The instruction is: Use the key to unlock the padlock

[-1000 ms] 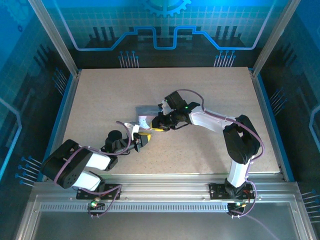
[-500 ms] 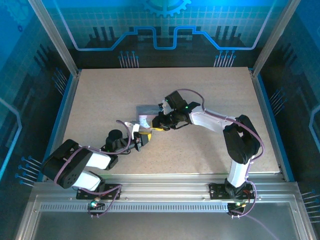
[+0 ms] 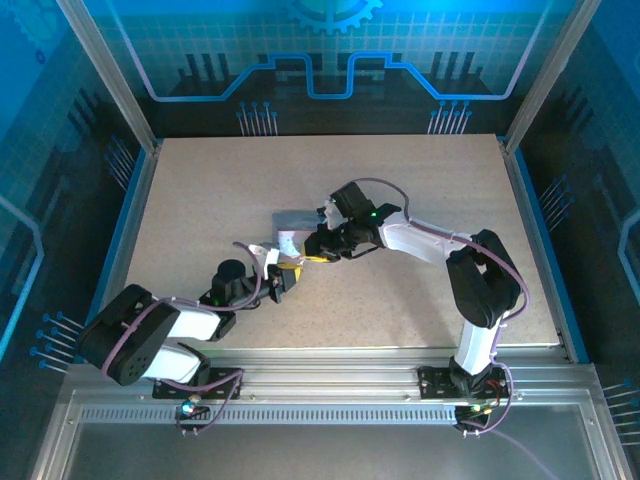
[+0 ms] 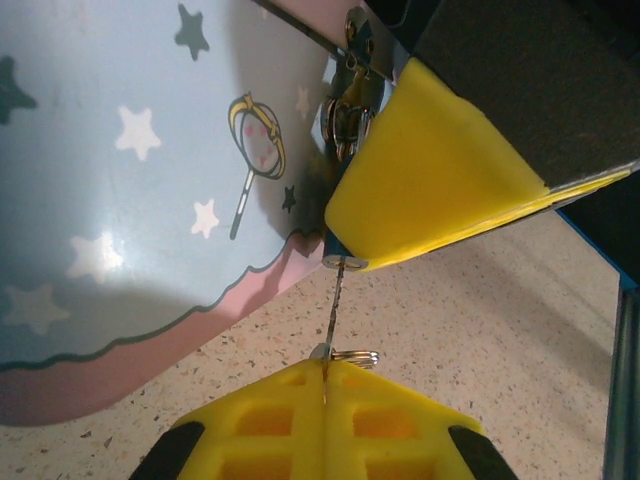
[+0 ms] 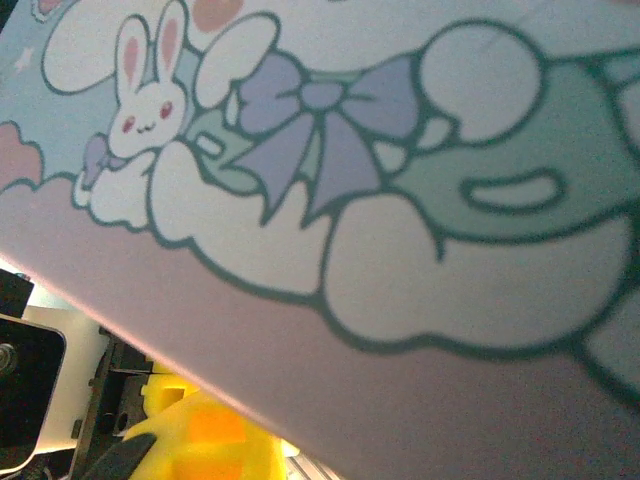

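In the left wrist view my left gripper [image 4: 325, 370] is shut on the key [image 4: 333, 315], a thin dark sliver with a small ring [image 4: 358, 354] at its head. The blade runs up into the bottom face of the padlock [image 4: 345, 262]. The rest of the padlock is hidden under a yellow finger [image 4: 430, 170] of my right gripper, which clamps it; metal hasp parts show above it. From the top view, left gripper [image 3: 285, 272] and right gripper [image 3: 318, 252] meet tip to tip beside the tin [image 3: 295, 225].
The cartoon-print tin [image 4: 130, 200] lies right against the padlock and both grippers. It looms close in the right wrist view, tin [image 5: 400, 200], with a yellow finger [image 5: 190, 430] below it. Speckled tabletop [image 3: 420, 190] stretches around, bounded by blue rails.
The left arm's rear links have sunk slightly toward the near edge. Both grippers, key and padlock stay in place.
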Motion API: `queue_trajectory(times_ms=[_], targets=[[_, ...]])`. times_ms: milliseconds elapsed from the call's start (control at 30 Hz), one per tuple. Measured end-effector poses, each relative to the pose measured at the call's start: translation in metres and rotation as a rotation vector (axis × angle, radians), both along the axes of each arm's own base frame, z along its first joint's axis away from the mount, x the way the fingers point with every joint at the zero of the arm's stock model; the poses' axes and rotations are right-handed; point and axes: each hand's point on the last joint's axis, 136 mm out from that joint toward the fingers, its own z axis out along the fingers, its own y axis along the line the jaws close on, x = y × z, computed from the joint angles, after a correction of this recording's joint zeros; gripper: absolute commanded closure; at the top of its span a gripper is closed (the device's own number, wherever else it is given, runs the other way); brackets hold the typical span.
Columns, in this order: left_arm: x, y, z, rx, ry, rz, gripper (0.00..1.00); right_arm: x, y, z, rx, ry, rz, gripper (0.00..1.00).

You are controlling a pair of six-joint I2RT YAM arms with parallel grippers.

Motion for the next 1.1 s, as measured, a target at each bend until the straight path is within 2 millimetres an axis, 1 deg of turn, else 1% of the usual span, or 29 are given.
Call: queue_trajectory(times_ms=[133, 300, 567, 667, 767, 1033, 1067, 1100], targets=[[-0.002, -0.004, -0.002, 0.02, -0.012, -0.011, 1.0, -0.001, 0.0, 0.0, 0.003, 0.009, -0.003, 1.0], [0.0, -0.005, -0.005, 0.024, -0.015, -0.002, 1.0, -0.002, 0.002, 0.002, 0.016, 0.029, -0.008, 1.0], [0.0, -0.005, -0.001, 0.01, -0.03, 0.003, 1.0, -0.002, 0.001, 0.001, 0.005, 0.023, -0.006, 1.0], [0.0, -0.005, 0.007, -0.001, -0.052, 0.003, 1.0, -0.005, 0.001, 0.001, 0.005, 0.033, 0.004, 1.0], [-0.001, -0.004, 0.011, -0.003, -0.056, 0.004, 1.0, -0.006, 0.001, 0.004, 0.004, 0.031, 0.013, 1.0], [-0.001, -0.005, 0.011, 0.005, -0.039, 0.003, 1.0, -0.007, 0.004, 0.006, 0.009, 0.025, 0.023, 1.0], [0.0, -0.005, 0.009, 0.005, -0.035, 0.003, 1.0, -0.006, 0.003, 0.005, 0.006, 0.021, 0.019, 0.99], [0.002, -0.006, 0.007, 0.004, -0.028, 0.003, 1.0, -0.006, 0.002, 0.003, 0.0, 0.02, 0.015, 0.96]])
